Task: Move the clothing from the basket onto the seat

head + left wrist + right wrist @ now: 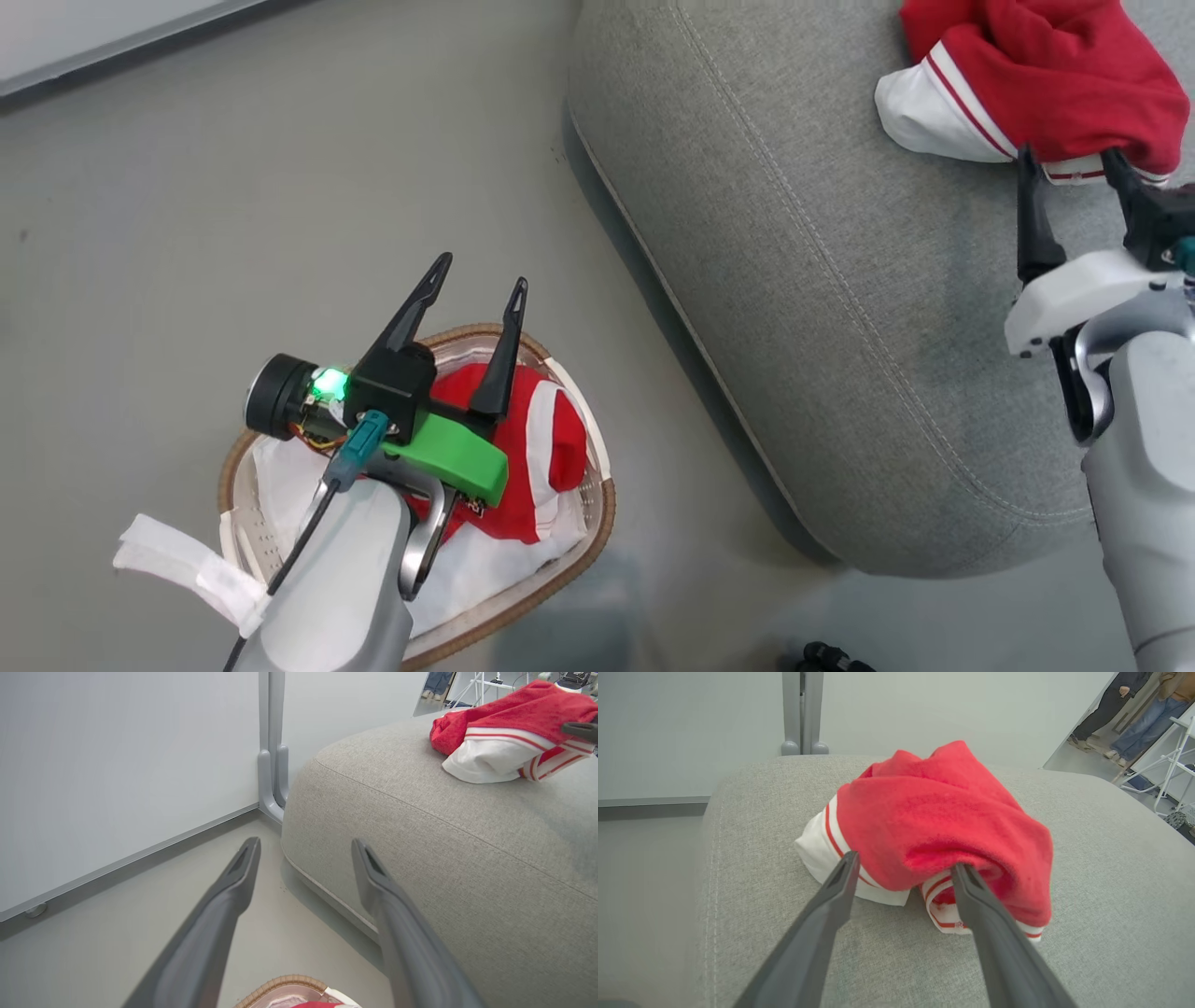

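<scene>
A crumpled red garment with white stripes [1046, 84] lies on the grey seat [822, 308], also seen in the left wrist view [509, 732] and the right wrist view [943, 826]. My right gripper [1069, 161] stands open at its near edge, fingertips touching the cloth [903, 868]. A second red garment with a white stripe [546, 448] rests in the cream basket [560, 565] on the floor, over a white sheet [280, 476]. My left gripper [478, 271] hangs open above the basket with nothing between its fingers [303, 847].
The basket stands on grey floor left of the seat. A white strip of cloth [187, 565] is attached to the cable on my left arm. A white wall panel with a grey post [273, 742] stands behind the seat. People's legs [1125, 714] and a white rack show at the far right.
</scene>
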